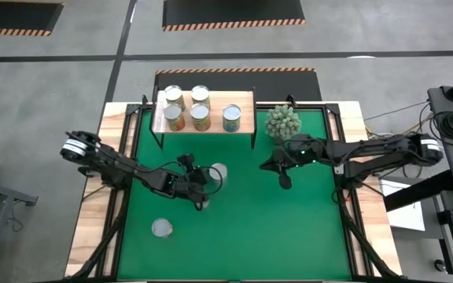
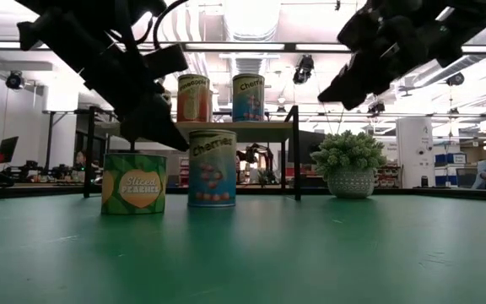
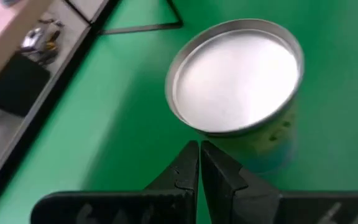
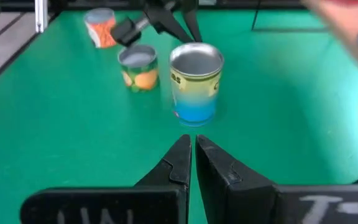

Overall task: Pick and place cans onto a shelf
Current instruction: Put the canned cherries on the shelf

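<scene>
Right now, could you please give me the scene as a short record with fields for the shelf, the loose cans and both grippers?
shelf: wooden shelf at the table's far edge, five cans on top
mat: three cans standing, the cherries can mid-table, the peaches can nearer the front, an orange can at the front left
left gripper: left gripper shut, empty, just short of the cherries can
right gripper: right gripper shut, empty, above the mat near the plant

Five cans [image 1: 200,108] stand upright on the wooden shelf [image 1: 242,102] at the far edge. A blue can [image 1: 219,170], a green can [image 1: 161,228] and an orange can stand on the mat, nearer.
</scene>
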Robot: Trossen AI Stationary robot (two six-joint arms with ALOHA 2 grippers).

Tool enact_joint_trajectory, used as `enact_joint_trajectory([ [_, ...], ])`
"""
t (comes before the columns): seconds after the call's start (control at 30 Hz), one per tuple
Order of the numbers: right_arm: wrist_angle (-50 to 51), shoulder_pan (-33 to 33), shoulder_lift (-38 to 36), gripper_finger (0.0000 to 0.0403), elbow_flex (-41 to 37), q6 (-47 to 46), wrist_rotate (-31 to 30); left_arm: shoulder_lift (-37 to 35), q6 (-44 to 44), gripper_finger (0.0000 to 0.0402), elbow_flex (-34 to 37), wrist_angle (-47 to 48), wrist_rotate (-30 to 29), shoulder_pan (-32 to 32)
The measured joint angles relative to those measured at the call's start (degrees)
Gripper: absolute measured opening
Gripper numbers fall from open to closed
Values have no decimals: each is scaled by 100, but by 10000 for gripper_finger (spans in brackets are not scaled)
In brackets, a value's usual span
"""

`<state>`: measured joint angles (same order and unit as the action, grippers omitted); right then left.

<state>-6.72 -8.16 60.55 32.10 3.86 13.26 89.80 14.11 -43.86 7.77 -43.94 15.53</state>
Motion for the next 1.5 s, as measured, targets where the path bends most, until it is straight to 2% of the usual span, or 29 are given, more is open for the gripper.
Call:
enact_joint_trajectory([
  [0.2,-6,-6,762,15,333,-133,-87,94,-103,0,-44,-282,304,0],
  [0.33,0,5,1249,43,627,-136,-85,190,-111,0,-44,-353,318,0],
  [0.43,11,4,1609,86,867,-186,-86,266,-147,0,-47,-502,454,0],
  [0.73,2,26,2473,250,1431,39,-86,356,-146,0,-48,-560,459,0],
  [0.93,2,147,3019,317,1778,149,-85,356,-145,0,-48,-625,457,0],
  [1.07,-170,248,3481,335,2111,167,-85,356,-144,0,-48,-665,459,0],
  [1.23,-285,357,3914,334,2506,152,-140,356,-144,0,-48,-686,463,3],
  [1.5,-267,391,4037,326,2678,161,-119,356,-142,0,-48,-756,592,2],
])
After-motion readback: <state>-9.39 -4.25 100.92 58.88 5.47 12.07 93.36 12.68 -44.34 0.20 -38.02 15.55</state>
